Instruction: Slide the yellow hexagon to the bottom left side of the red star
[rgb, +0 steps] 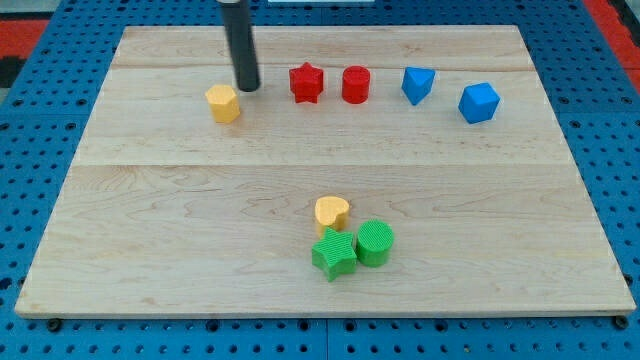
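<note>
Blocks sit in two groups on the pale wooden surface (150, 200). The yellow plastic hexagon block (224, 103) lies at about nine o'clock from the red plastic star block (306, 83), near it but clearly apart, with my tip (248, 87) between them, just beside the hexagon at its two o'clock. There is no gripper on this arm, only the dark rod, so nothing is grasped or clenched. Beyond the star at three o'clock sits a red cylinder (355, 85), then two blue faceted blocks (418, 85) (479, 102). Toward the view's bottom a yellow heart-like block (332, 212), green star (334, 253) and green cylinder (375, 242) cluster together. From this side, a push would likely drive the hexagon away from the star; swinging round carelessly could clip the star itself.
</note>
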